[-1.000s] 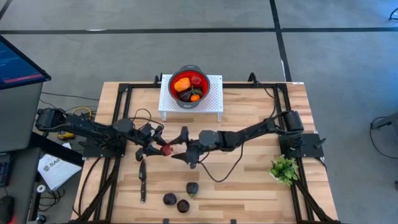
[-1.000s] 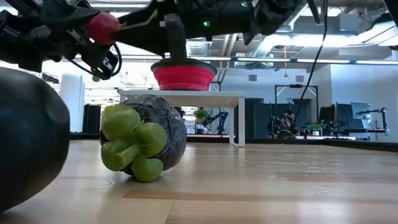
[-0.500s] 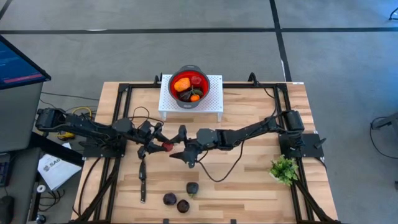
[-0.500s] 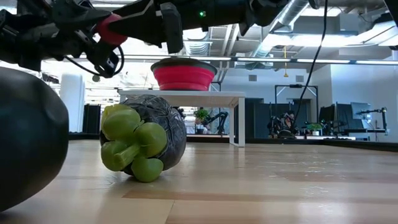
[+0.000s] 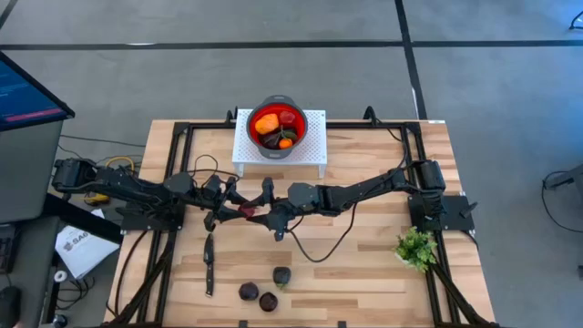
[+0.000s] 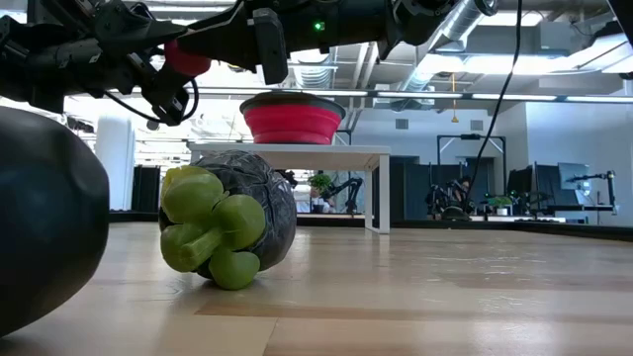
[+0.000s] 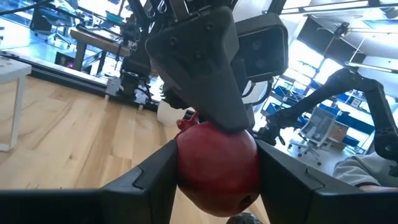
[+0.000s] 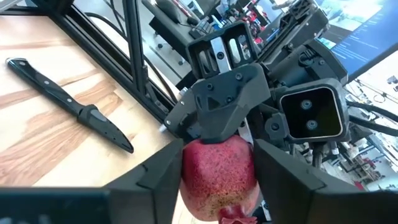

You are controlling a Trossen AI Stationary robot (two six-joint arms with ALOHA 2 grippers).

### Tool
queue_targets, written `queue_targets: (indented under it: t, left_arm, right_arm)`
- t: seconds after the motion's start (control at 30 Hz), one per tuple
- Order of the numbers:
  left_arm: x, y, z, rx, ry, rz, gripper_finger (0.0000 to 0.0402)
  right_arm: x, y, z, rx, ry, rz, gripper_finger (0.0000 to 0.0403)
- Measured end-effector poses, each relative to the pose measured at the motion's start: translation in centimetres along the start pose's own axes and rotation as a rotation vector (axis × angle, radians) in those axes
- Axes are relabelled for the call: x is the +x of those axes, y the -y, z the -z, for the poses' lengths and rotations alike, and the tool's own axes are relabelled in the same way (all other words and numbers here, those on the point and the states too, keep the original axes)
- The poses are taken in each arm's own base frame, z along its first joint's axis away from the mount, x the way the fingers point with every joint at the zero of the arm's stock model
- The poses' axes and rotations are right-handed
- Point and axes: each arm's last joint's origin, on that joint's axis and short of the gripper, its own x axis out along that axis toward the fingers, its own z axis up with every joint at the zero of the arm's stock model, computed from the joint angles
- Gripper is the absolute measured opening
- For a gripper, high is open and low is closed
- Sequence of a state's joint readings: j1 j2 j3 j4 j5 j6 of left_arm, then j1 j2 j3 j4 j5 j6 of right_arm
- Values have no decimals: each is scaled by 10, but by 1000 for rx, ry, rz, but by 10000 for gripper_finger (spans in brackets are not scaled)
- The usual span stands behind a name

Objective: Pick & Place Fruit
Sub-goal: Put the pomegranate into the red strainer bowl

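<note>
The wooden tabletop (image 5: 364, 264) carries a white perforated stand (image 5: 314, 146) at its far edge, and on the stand sits the red bowl (image 5: 278, 128), taken here as the reference landmark. The bowl holds several pieces of fruit, orange, red and dark.

Both arms meet above the tabletop, in front of the bowl and slightly to its left in the high view. The left gripper (image 5: 230, 208) and the right gripper (image 5: 264, 211) face each other with one red fruit (image 5: 247, 211) between them. The left wrist view shows the red fruit (image 7: 216, 167) seated between that gripper's own fingers (image 7: 155, 177), with the other gripper pressed on it from the far side. The right wrist view shows the same piece (image 8: 219, 175) between the right fingers (image 8: 283, 168) (contact on both sides appears close). Both grippers stand at a middling width, each closed around the fruit, which is raised clear of the tabletop.

Three dark purple fruits (image 5: 267, 293) lie at the near edge, well in front of the bowl. A green leafy sprig (image 5: 416, 247) rests front-right of the bowl. A slim black knife (image 5: 209, 264) lies front-left of it.
</note>
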State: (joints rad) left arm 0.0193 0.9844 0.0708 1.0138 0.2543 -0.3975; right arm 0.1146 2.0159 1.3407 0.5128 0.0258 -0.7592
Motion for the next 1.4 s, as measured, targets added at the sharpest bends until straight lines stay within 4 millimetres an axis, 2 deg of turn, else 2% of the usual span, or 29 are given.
queue_targets:
  t: [0.2, 0.4, 0.57, 0.83, 1.03, 1.2, 1.4]
  left_arm:
    - [0, 0, -1, 7, 8, 2, 206]
    - [0, 1, -4, 38, 37, 14, 258]
    - [-1, -5, -6, 39, 44, -20, 290]
    - [-5, -17, -6, 33, 26, -105, 296]
    - [-7, -25, -4, 20, -5, -161, 297]
    - [-7, -24, -4, 51, -11, -160, 297]
    - [-7, -25, -4, 53, -11, -161, 297]
  right_arm:
    - [0, -1, 1, 1, -9, -8, 145]
    - [0, -7, 7, 91, -71, -44, 141]
    - [-2, -15, 12, 176, -210, -41, 139]
    - [-25, -19, -7, 176, -414, -31, 145]
    - [-58, 8, -29, 276, -490, 37, 142]
    - [-82, 46, -40, 352, -475, 188, 146]
    - [-97, 102, -30, 439, -478, 360, 149]
